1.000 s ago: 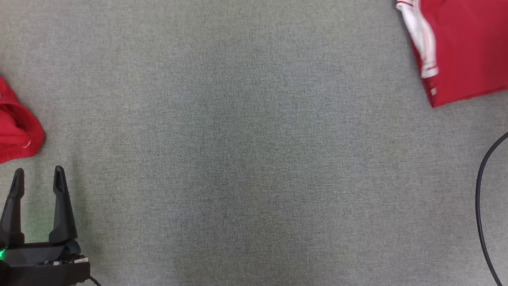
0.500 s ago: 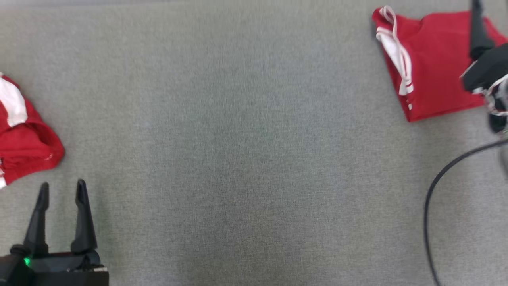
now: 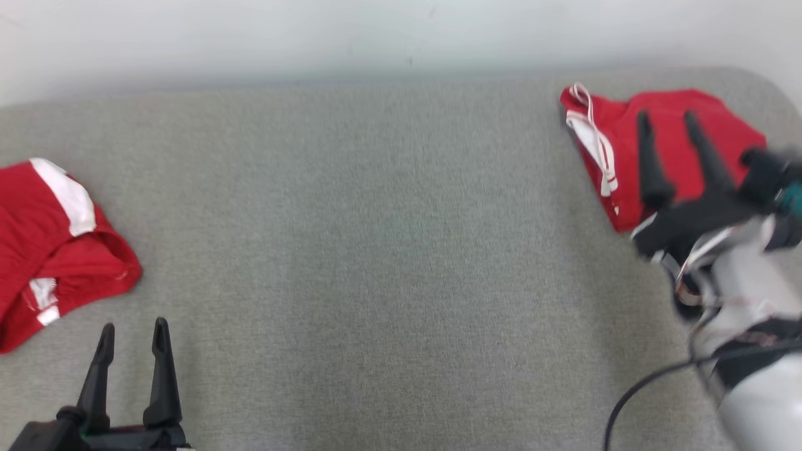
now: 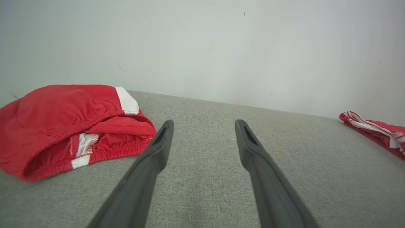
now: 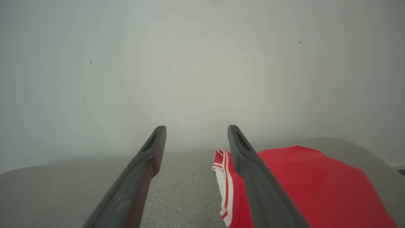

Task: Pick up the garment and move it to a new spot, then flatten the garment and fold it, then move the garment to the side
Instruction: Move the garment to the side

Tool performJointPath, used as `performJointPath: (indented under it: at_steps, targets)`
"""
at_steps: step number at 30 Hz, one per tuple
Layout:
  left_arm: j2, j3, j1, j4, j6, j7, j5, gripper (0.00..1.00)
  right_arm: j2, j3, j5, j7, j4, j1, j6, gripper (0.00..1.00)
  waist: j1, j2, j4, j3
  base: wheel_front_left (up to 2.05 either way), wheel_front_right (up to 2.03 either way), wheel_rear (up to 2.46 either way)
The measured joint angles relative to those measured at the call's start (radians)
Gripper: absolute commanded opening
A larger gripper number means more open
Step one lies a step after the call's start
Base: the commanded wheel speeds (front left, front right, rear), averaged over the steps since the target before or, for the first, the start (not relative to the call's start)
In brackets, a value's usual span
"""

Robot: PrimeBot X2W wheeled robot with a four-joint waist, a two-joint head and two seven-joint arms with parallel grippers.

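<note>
Hovering right gripper [image 3: 666, 117], spread, seemingly over garment [image 3: 730, 122]

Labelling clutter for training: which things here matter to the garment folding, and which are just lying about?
Job: crumpled red garment, likely still to fold; folded red garment, seemingly done; left end effector; right end effector; grey surface.
Lying about: black cable.

Two red garments — a crumpled garment [image 3: 59, 250] at the left edge, a folded garment [image 3: 677, 156] at upper right. Two grippers — left gripper [image 3: 134, 324] at lower left, right gripper [image 3: 666, 114] at right. One black cable [image 3: 633, 391], one grey table [image 3: 376, 250].
</note>
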Motion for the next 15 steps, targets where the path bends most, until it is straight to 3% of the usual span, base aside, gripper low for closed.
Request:
performJointPath:
  at_steps: [15]
  targets:
    - [-0.003,-0.035,0.061,0.070,0.030,0.000,0.000,1.00,0.133,-0.111,-0.119,-0.001,-0.219,0.357,0.000,1.00,0.0000,-0.0002,0.019,-0.140,0.00,0.00,0.00]
